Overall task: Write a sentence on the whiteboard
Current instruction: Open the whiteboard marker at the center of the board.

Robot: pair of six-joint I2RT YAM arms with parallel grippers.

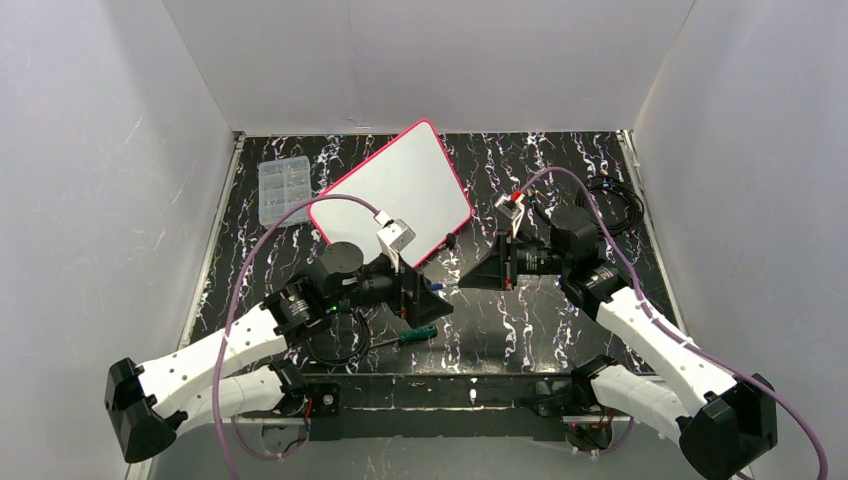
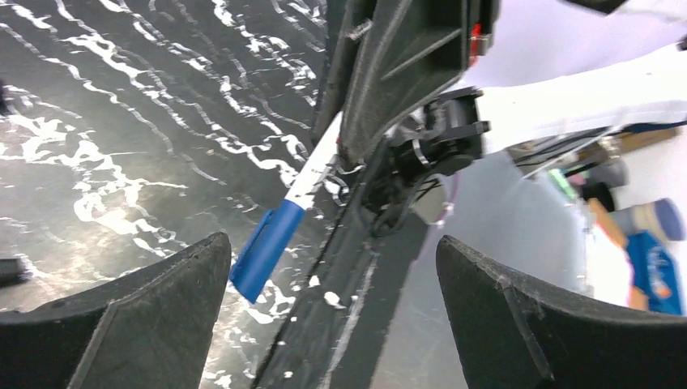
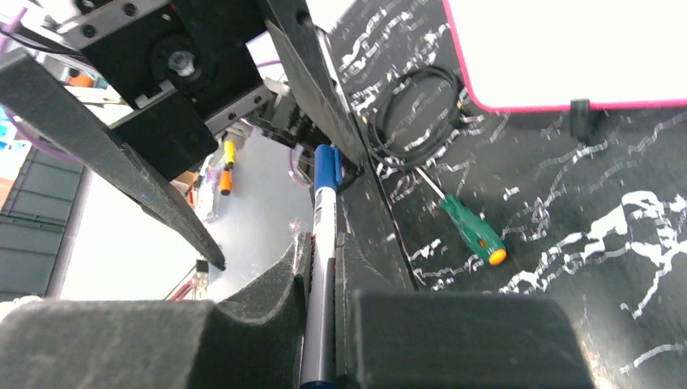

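Two robot arms meet over the middle of a black, white-veined desk [image 1: 520,330]. The right pincer [image 3: 322,243] is clamped tight on the white barrel of a marker [image 3: 326,194], whose blue cap points toward the other arm. The left pincer [image 2: 332,251] stands spread wide and holds nothing, its two dark fingers [image 2: 162,308] on either side of the capped end. The cap's tip lies just beside one finger, and whether the two touch is hard to tell.

From overhead the marker is almost wholly hidden between the two pincers, showing only as a blue speck. In the right wrist view its rear end is cut off by the frame's bottom edge. In the left wrist view the right pincer hides its upper barrel.

The whiteboard [image 1: 395,185] lies askew toward the desk's far edge, one corner pointing at that edge. Its face shows white, and the left wrist's mount covers its nearest corner. A clear compartment box [image 1: 283,190] sits near the far-left corner. A green-handled screwdriver [image 3: 472,233] lies toward the near edge, left of centre.
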